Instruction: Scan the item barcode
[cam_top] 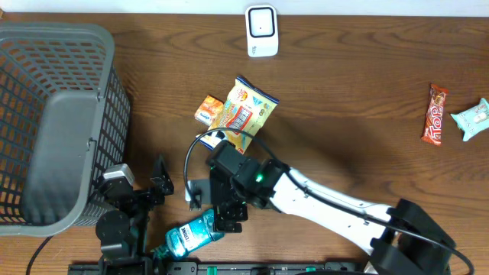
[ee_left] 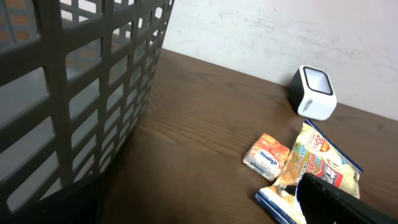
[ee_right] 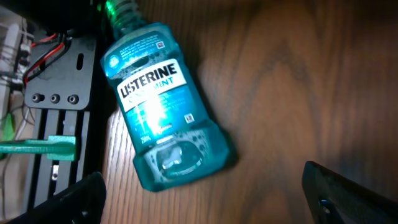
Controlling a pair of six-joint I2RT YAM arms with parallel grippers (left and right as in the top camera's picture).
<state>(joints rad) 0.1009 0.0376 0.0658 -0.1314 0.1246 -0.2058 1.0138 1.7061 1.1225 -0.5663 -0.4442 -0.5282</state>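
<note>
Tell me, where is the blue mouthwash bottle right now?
Overhead, the mouthwash bottle lies on its side at the near edge of the table, left of centre, beneath the open right gripper, beside the left arm.

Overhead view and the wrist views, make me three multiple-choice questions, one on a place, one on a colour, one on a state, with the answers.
1. Where on the brown wooden table is the white box-shaped barcode scanner? A) near edge B) far edge, centre C) right corner
2. What colour is the plastic Listerine mouthwash bottle? A) yellow B) red C) teal blue
3. How does that bottle rest? A) on its side B) upright C) on its cap
Answers: B, it sits top centre in the overhead view; C, the right wrist view shows teal liquid; A, it lies label up below the open right gripper.
</note>
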